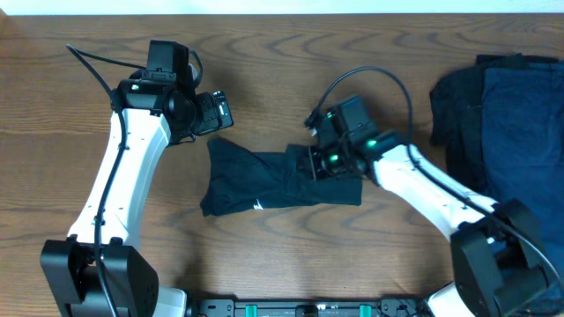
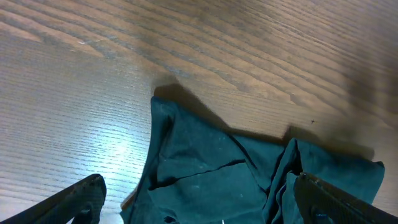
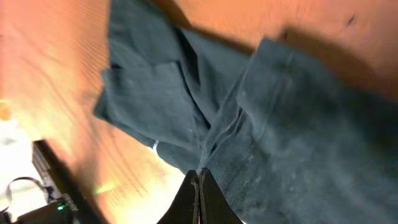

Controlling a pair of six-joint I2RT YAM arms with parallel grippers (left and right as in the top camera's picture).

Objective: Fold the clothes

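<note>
Overhead, the black T-shirt [image 1: 256, 180] lies rumpled in a rough band at the middle of the table [image 1: 370, 255], with its small white label [image 1: 256, 206] showing at the near edge. The right gripper [image 1: 311, 164] is above the shirt's right-hand part. In the right wrist view its jaws are pressed together with nothing between them. The left gripper [image 1: 217, 113] hangs just beyond the shirt's far left corner, its fingers [image 2: 81, 194] spread wide and holding nothing, seemingly placed to take that corner. More dark clothes [image 1: 502, 106] are stacked at the table's right edge, well apart from the work.
</note>
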